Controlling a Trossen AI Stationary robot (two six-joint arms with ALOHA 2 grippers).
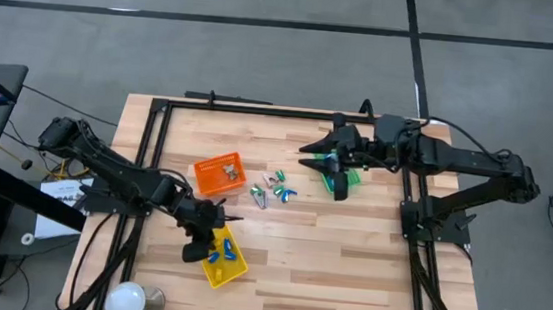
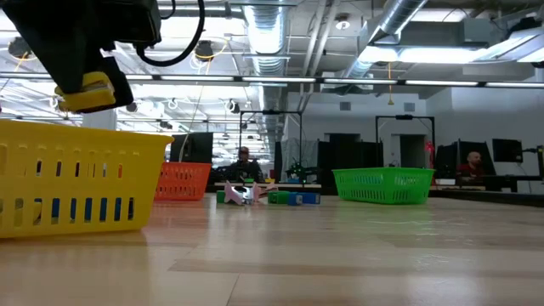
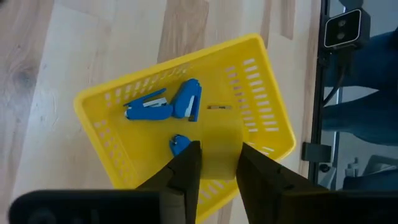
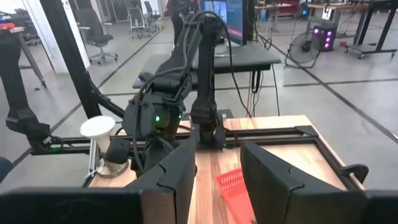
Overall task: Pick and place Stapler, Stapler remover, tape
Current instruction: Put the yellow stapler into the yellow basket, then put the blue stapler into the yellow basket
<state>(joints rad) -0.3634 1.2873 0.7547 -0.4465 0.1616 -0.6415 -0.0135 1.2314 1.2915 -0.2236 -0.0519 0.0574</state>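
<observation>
Left hand: left hand [image 3: 214,171] hovers over the yellow bin [image 3: 273,118], fingers around a yellow object, letting go above it.
Staplers: blue staplers [image 3: 163,104] lie inside that bin.
Right hand: right hand [image 1: 308,158] waits beside the green bin [image 1: 340,181]; grip unclear.
Table: loose pieces [image 1: 272,187] remain mid-table.

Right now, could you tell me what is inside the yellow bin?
The yellow bin holds two blue staplers side by side and a smaller blue piece. The left tool covers part of the floor beside it.
</observation>
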